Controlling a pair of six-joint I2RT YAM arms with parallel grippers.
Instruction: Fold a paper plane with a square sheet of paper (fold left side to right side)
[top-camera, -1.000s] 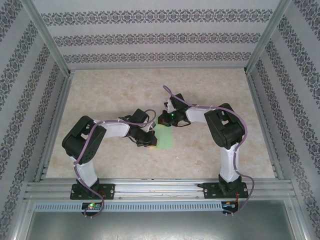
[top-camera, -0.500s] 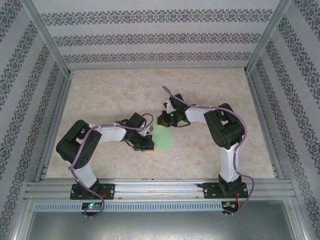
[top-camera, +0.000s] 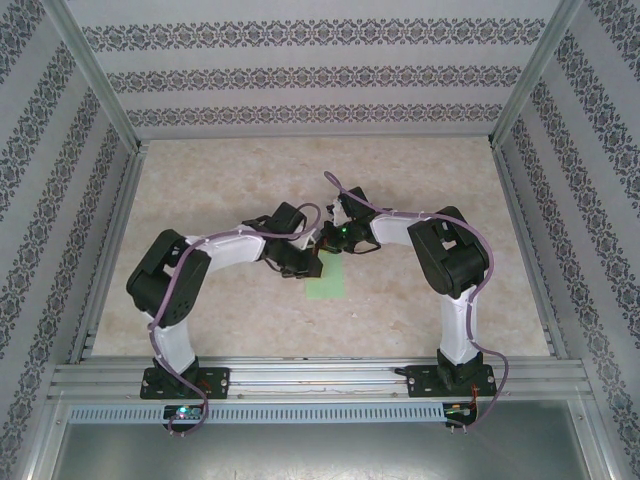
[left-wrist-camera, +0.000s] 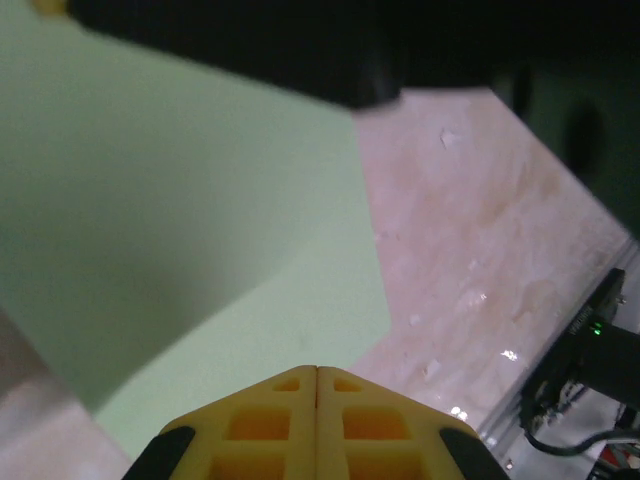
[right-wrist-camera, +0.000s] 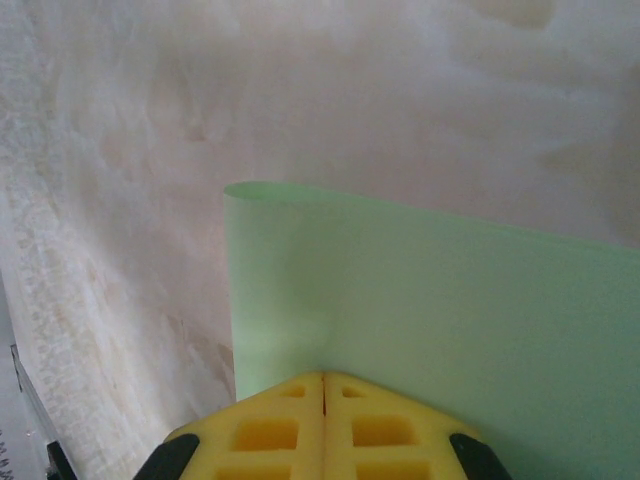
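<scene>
Top external: left gripper (top-camera: 306, 266), jaws together, has swung up to the left edge of the thin light-green square sheet of paper (top-camera: 329, 282) on beige table (top-camera: 430, 200); right gripper (top-camera: 324, 240), also closed, stays at its far edge.

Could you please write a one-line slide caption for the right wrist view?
Shut yellow-fingered right gripper over the thin light-green paper sheet lying on the beige marbled table.

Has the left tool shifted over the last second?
Yes. In the top view, the left tool has moved away from the near aluminium rail, toward the patterned far wall.
</scene>
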